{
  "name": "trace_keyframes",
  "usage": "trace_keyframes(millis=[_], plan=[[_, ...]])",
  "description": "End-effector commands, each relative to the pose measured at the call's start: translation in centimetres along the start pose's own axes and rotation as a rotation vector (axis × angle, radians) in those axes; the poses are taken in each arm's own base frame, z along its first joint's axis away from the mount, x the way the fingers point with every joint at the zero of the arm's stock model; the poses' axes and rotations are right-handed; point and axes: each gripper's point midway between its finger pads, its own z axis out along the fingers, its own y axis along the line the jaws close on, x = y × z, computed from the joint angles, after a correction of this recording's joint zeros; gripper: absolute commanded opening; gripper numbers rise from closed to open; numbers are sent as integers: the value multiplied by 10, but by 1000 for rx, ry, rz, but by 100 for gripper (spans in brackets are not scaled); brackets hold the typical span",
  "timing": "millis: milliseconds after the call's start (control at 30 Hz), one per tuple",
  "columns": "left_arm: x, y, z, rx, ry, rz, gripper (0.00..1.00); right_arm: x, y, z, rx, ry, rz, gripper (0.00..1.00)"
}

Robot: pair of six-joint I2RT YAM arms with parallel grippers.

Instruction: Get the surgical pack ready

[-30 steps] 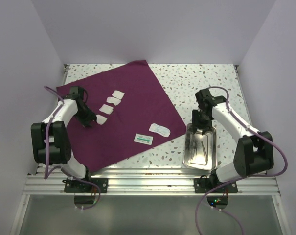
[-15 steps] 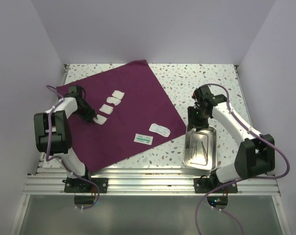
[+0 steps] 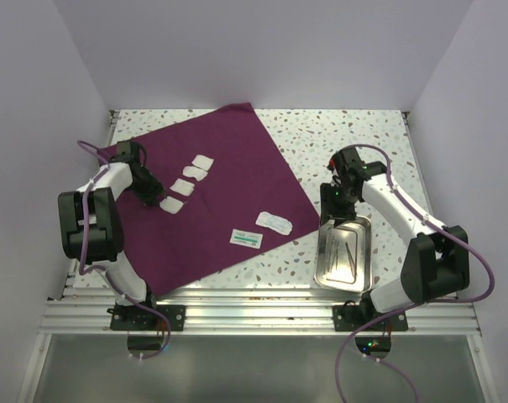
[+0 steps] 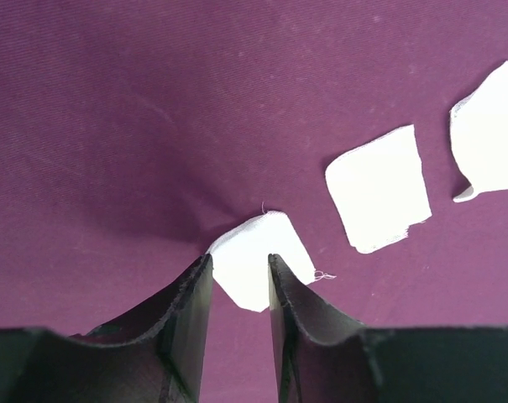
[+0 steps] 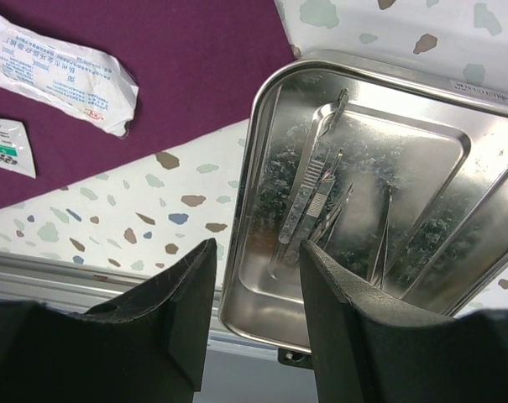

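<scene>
The dark purple cloth [image 3: 228, 168] lies spread flat on the table. Several white gauze pads lie on it in a row [image 3: 191, 179]. My left gripper [image 3: 159, 200] is at the nearest gauze pad [image 4: 255, 252], jaws a narrow gap apart, the pad's edge between the fingertips [image 4: 239, 262]. Two small packets [image 3: 274, 222] [image 3: 246, 238] lie on the cloth's right part. The steel tray [image 3: 363, 260] stands on the table at the right, with thin metal instruments [image 5: 316, 197] inside. My right gripper [image 3: 332, 210] is open, its jaws either side of the tray's left rim [image 5: 255, 248].
The terrazzo table [image 3: 346, 138] ends at white walls at the back and both sides. An aluminium rail [image 3: 254, 315] runs along the near edge. In the right wrist view the packets [image 5: 60, 71] [image 5: 6, 144] lie left of the tray [image 5: 388, 84].
My left gripper has shifted slightly back, up to the nearest gauze pad. My right gripper has moved a little left and back, over the tray's far left rim.
</scene>
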Motion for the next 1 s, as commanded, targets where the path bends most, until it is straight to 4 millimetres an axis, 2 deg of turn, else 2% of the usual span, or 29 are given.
trace_keyframes(millis=[0,200,867,933,967], plan=[[-10,1,-10,-2,-39,31,38,-3,5,1,-29,-12,-17,48],[-2,6,-3,-10,-17,30,38,0,5,3,-33,-9,-10,48],[6,16,18,-50,30,40,36,0,9,3,-49,-12,5,48],[6,15,19,-45,33,36,33,0,8,4,-46,-11,6,48],[7,14,20,-41,38,35,28,1,8,3,-49,-12,5,48]])
